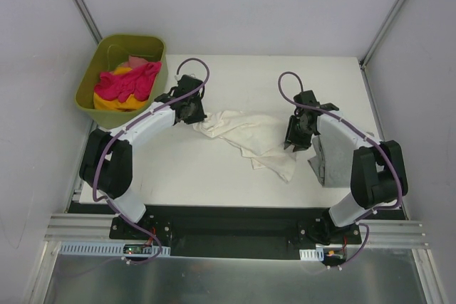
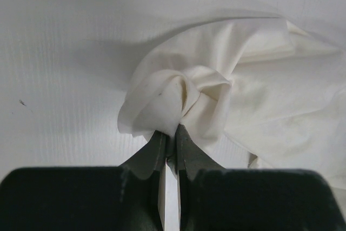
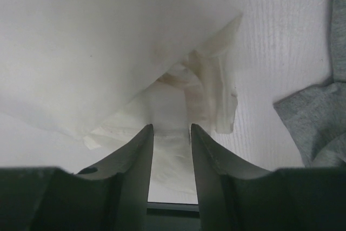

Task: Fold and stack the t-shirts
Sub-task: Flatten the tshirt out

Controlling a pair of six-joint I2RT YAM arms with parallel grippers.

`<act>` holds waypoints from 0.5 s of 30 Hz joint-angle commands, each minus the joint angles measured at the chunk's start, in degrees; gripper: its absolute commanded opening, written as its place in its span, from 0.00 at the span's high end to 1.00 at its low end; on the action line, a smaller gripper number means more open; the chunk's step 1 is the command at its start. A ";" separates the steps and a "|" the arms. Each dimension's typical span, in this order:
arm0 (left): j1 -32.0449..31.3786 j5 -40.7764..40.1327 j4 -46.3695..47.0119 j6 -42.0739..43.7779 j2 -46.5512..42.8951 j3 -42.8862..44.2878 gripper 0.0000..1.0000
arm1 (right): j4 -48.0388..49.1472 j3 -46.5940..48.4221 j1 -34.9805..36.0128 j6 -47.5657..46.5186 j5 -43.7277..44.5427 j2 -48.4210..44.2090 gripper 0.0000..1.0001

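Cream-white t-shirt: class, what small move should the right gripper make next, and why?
Probably close the right gripper: its jaws straddle a fold of the cream-white t-shirt with a gap, while the left gripper pinches a bunch of it.

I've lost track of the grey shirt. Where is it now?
In the top view, the grey t-shirt lies on the right side of the table, partly under the right arm, just right of the cream-white t-shirt.

A white tabletop (image 1: pixel 178 169) sits inside pale, plain walls (image 1: pixel 249 5) in even light, with slim metal struts (image 1: pixel 80 1) running up the far corners; a black plate (image 1: pixel 235 220) and aluminium rail (image 1: pixel 71 227) line its near edge
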 commanded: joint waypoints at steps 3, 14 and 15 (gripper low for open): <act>0.58 0.03 0.06 -0.19 -2.39 -0.43 1.00 | -0.36 2.44 0.17 1.12 -1.42 0.56 0.77; 1.01 -1.55 -0.12 1.04 -5.63 1.14 1.00 | 0.25 3.76 0.17 -1.78 -0.11 -6.10 0.99; 1.02 -1.81 -0.12 1.22 -6.08 1.50 1.00 | 0.60 3.85 0.17 -2.74 0.15 -7.43 0.99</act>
